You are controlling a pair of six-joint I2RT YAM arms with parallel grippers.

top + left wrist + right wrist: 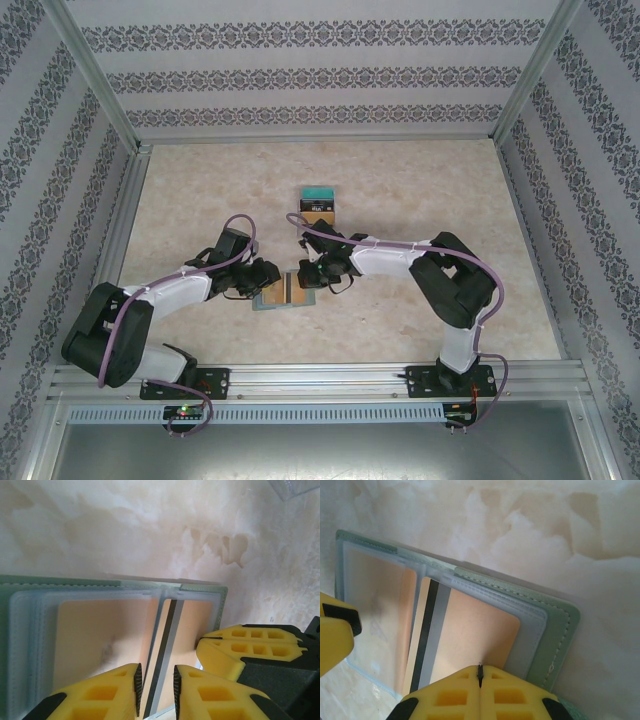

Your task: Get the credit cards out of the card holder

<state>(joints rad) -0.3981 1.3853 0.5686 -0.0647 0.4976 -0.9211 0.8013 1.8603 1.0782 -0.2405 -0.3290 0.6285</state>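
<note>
The grey-green card holder lies open and flat on the table between both arms, its green rim framing clear pockets. An orange-brown credit card with a black and grey stripe sits in the right pocket, and another orange card in the left pocket. My left gripper hovers over the left pocket with a narrow gap between its pads, and I see nothing between them. My right gripper is shut, its tips resting on the striped card's pocket. Its yellow fingers appear in the left wrist view.
A small stand holding teal, black and brown cards sits further back on the table. A clear plastic corner shows at the upper right of the left wrist view. Patterned walls and a metal frame enclose the pale marbled tabletop.
</note>
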